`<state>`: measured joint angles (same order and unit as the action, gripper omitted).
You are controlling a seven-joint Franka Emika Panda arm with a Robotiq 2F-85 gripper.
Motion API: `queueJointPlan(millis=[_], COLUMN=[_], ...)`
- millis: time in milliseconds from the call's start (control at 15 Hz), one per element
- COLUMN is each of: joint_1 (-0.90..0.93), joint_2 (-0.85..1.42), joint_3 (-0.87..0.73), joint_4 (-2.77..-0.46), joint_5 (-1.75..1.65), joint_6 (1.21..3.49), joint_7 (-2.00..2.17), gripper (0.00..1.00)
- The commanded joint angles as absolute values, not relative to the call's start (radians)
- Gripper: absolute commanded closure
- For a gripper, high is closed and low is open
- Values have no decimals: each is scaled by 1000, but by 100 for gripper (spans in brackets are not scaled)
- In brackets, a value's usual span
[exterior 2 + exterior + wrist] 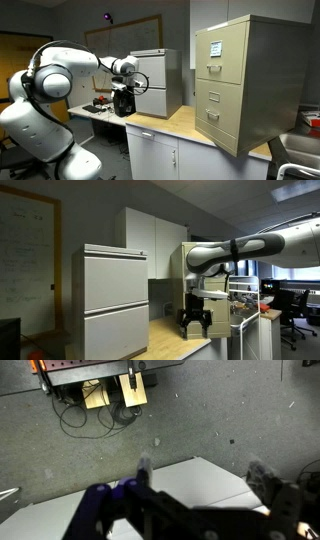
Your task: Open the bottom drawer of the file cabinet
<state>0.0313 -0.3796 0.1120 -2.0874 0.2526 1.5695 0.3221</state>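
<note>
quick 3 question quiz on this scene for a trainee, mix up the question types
1. True or false: the bottom drawer of the file cabinet is already pulled out.
2. The hand is: A) gripping a drawer handle, B) empty and away from the file cabinet, C) holding a cup.
3. Fill in: the file cabinet stands on a ___ counter.

Key: 1 false; 2 B; 3 wooden.

The arm (48, 85) is glossy white, rounded, with dark joint bands; the end effector (194, 330) is black.
</note>
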Motion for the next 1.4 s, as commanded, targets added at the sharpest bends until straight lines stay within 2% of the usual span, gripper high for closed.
queueJointPlan(millis=[0,1333], joint_1=[31,0], joint_2=[-379,-387], joint_3=[112,91], joint_4=[-2085,-2094], joint_5=[252,243], joint_6=[1568,1587], joint_7=[322,339], gripper=[0,0])
